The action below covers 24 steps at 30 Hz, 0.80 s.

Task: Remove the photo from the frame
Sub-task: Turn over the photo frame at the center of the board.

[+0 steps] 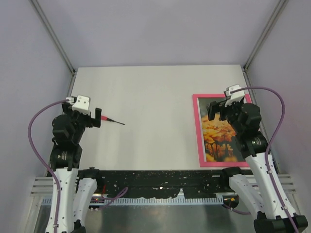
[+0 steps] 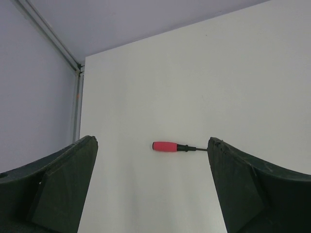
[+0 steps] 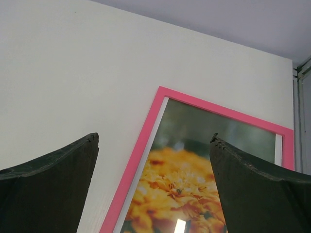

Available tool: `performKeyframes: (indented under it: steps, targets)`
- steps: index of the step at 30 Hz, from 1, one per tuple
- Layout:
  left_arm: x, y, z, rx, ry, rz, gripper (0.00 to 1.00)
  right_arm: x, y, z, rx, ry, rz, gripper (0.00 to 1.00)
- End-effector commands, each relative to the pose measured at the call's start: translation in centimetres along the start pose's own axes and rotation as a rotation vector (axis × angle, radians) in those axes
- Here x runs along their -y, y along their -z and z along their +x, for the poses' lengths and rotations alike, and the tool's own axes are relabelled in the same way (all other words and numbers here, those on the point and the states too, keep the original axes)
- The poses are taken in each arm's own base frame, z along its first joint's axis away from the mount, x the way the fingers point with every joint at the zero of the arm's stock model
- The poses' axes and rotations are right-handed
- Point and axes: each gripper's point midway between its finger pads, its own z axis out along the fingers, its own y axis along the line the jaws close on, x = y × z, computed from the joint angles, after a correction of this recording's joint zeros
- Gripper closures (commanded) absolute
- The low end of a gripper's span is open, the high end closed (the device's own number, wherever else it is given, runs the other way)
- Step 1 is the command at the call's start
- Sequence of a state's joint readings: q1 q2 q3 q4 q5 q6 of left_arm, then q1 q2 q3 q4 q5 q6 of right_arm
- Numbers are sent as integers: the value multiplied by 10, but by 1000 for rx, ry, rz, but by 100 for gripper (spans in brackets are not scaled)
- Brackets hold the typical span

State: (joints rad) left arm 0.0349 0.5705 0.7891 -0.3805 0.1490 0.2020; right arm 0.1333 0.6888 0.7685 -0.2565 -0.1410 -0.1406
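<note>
The bright-pink frame (image 1: pixel 198 131) lies face up at the right of the table, with the photo (image 1: pixel 217 138) of orange-yellow flowers inside it. In the right wrist view the frame (image 3: pixel 141 150) and the photo (image 3: pixel 194 184) fill the lower middle. My right gripper (image 1: pixel 217 109) is open and empty, hovering above the frame's upper part; its fingers (image 3: pixel 53 179) straddle the frame's left edge in that view. My left gripper (image 1: pixel 95 118) is open and empty at the table's left, above the tabletop.
A small screwdriver with a red-pink handle (image 1: pixel 106 118) lies on the table just right of the left gripper; it also shows in the left wrist view (image 2: pixel 166 146). Grey walls with metal posts enclose the table (image 1: pixel 150 97).
</note>
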Motion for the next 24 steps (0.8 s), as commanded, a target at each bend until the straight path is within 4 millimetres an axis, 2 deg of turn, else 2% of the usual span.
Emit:
performKeyframes:
  steps: [1,5,8,13,16,17,18,21,24]
  targets:
    - [-16,9,-6,-18,-55,-72,0,7,-8,-22,-9,-18,16,0]
    - [0,10,20,-45,-58,-10,0,1,-22,-11,-107,-67,-18,3]
    - [26,11,31,-22,-68,119,0,-1,-37,-2,-187,-81,-40,3]
    - [29,11,35,-31,-71,135,0,11,-67,23,-286,-79,15,3]
    - [28,7,41,-59,-58,132,0,16,-85,51,-378,-119,63,5]
    - [29,5,46,-68,-57,138,0,15,-86,59,-412,-129,65,5]
    - [31,3,50,-75,-60,145,0,13,-90,72,-454,-148,63,6]
    - [32,1,55,-89,-65,153,0,-1,-98,102,-547,-181,22,18]
    - [37,3,51,-71,-63,179,0,-14,-102,116,-615,-197,-1,21]
